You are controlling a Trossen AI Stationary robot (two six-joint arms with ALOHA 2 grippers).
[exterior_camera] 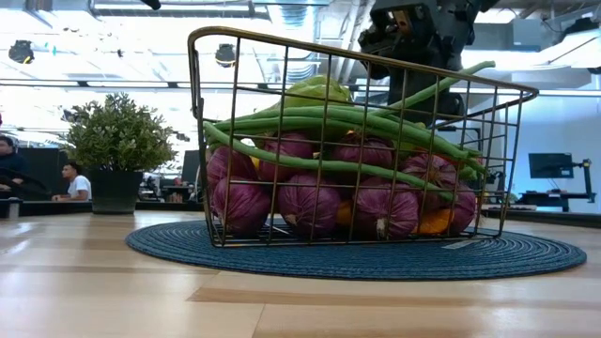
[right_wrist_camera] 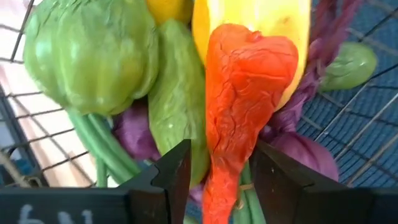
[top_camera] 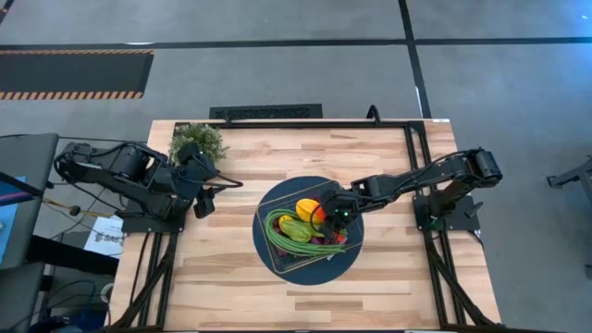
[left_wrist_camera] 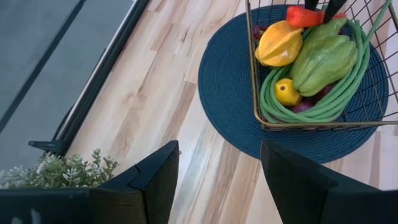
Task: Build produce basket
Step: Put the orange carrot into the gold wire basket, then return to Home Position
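Observation:
The wire basket (exterior_camera: 202,141) stands on a round dark blue mat (top_camera: 277,264) mid-table. It holds the produce: a green pepper (right_wrist_camera: 87,56), a yellow star fruit (left_wrist_camera: 280,43), long green beans (exterior_camera: 357,117) and purple pieces (exterior_camera: 300,197). An orange-red pepper (right_wrist_camera: 242,81) lies on top of the yellow and green pieces. My right gripper (right_wrist_camera: 221,155) reaches down into the basket, open, one finger on each side of that pepper's narrow end. My left gripper (left_wrist_camera: 217,155) waits open above the table's left side, with nothing between its fingers. My right gripper comes slanting down from the table's right side. Its fingers (right_wrist_camera: 177,174) stand on either side of the orange-red pepper's narrow end (right_wrist_camera: 224,180), with thin gaps showing. I cannot tell whether they touch it. The pepper rests on the produce beneath it.
A bushy potted plant (top_camera: 197,141) stands at the table's far left corner, near my left arm. Bare wood (top_camera: 222,277) lies around the mat. A black frame rail (top_camera: 305,123) runs along the far edge.

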